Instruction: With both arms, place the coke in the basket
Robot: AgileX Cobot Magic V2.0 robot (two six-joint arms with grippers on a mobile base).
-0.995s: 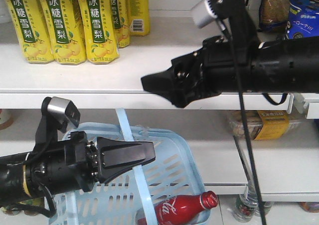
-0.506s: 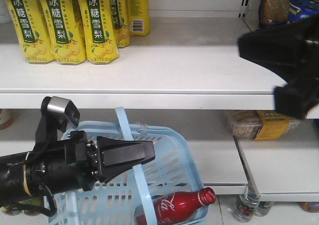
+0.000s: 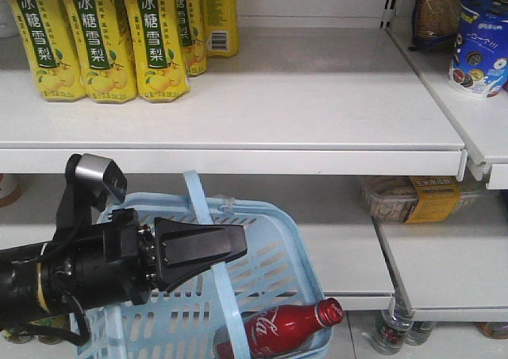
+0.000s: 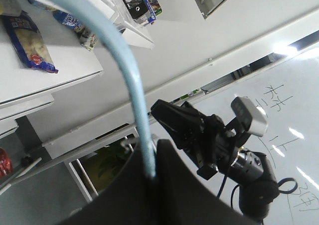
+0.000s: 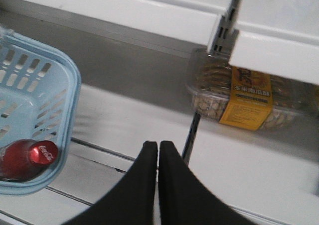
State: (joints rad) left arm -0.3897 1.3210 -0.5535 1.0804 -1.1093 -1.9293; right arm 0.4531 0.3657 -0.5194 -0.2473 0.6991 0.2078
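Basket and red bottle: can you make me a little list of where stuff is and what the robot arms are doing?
Red bottle: lying on its side in the basket, cap pointing right
Basket: pale blue, in front of the lower shelf
Left arm: jaws shut on the handle
Right arm: jaws shut, holding nothing
Top shelf: yellow drink bottles at the left

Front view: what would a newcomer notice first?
The red coke lying on its side in the pale blue basket, low in the frame. The black left hand at lower left is shut on the basket's handle. Yellow drink bottles line the upper shelf's left end.
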